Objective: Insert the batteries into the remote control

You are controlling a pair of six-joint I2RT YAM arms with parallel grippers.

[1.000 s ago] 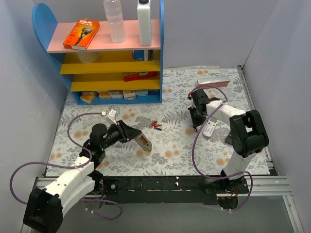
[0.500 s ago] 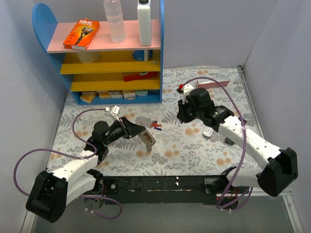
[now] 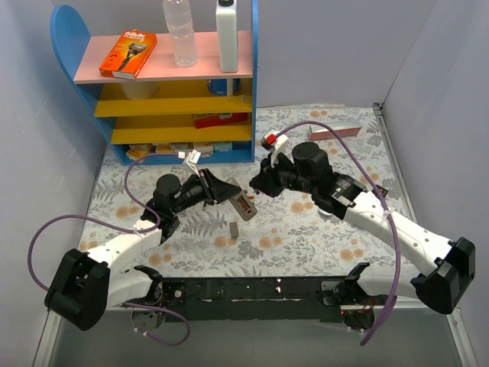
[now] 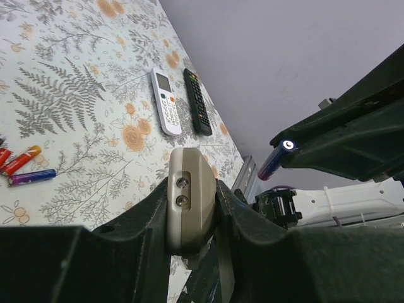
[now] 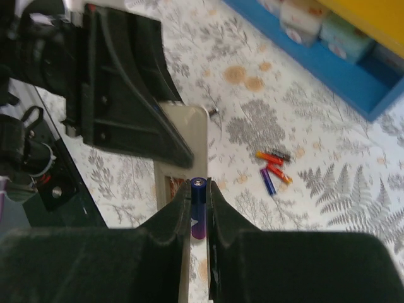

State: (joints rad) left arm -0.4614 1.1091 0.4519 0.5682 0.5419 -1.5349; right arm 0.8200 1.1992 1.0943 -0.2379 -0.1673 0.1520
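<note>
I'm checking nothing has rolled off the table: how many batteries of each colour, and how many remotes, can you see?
Red batteries: 2
Blue-purple batteries: 2, one loose, one in the right gripper
Remotes: 3, the remote control in the left gripper, a slim white remote, a black remote
Dark batteries: 1, beside the red ones
Total: 8

Matt plastic remote control [image 4: 189,202], glossy battery [image 5: 199,208].

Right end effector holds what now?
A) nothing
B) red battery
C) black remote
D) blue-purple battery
D: the right end effector pinches a blue-purple battery close to the remote gripped by the left end effector.
</note>
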